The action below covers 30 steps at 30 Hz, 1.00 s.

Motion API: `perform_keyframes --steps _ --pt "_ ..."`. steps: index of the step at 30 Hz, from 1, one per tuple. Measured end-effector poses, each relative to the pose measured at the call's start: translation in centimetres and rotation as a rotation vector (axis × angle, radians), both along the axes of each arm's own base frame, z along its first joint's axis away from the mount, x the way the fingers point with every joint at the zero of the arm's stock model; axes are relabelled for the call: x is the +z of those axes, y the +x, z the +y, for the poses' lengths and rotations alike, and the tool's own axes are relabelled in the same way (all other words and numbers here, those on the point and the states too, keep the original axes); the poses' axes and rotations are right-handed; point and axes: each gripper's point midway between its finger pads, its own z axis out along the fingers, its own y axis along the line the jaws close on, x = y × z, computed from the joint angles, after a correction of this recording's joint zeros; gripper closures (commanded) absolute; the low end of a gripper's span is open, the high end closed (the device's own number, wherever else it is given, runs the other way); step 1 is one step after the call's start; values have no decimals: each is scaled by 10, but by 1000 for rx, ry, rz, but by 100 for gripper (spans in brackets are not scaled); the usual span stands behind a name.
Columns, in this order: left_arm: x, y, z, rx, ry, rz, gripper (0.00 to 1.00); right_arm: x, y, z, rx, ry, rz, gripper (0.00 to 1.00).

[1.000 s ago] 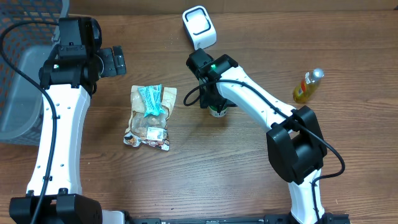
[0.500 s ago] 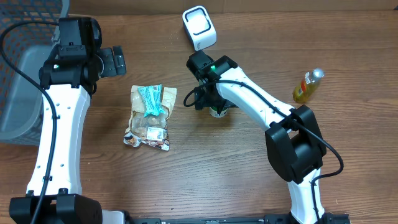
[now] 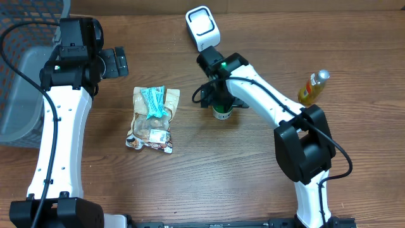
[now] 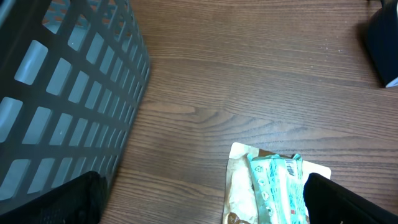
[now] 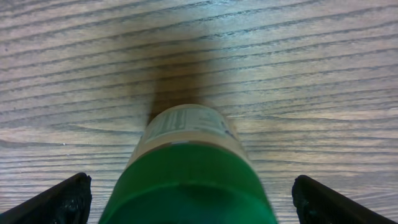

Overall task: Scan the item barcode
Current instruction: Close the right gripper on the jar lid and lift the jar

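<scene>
The right gripper (image 5: 196, 198) hangs straight above the bottle (image 5: 183, 127), jaws spread wide. Its fingers (image 5: 62, 200) show only at the outer corners of the wrist view, with bare table on either side of the green cap, so nothing is gripped. The bottle stands upright on the table (image 5: 298, 74), directly beneath the gripper and between its fingers. The white scanner (image 3: 202, 26) sits near this gripper, towards the table's far edge, and a yellow bottle (image 3: 314, 87) lies well apart from it on the outer side.

The left gripper (image 4: 204, 198) is also open and empty, held above the table. The snack packs (image 4: 270, 186) lie off to its right, and the grey basket (image 4: 68, 93) stands close on its left.
</scene>
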Motion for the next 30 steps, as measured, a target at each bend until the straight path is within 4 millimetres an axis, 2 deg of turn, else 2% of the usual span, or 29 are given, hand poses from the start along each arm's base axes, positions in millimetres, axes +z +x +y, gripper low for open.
perform_keyframes --steps 16,21,26,30 --pt "0 0 0 0 0 0 0 -1 -2 3 -2 31 19 4" --pt "0 0 0 0 0 0 1 -7 -2 3 -2 33 17 9" --pt "0 0 0 0 0 0 0 -20 -10 -1 0 15 44 22" --pt "0 0 0 0 0 0 0 -23 -8 0 -1 18 41 28"
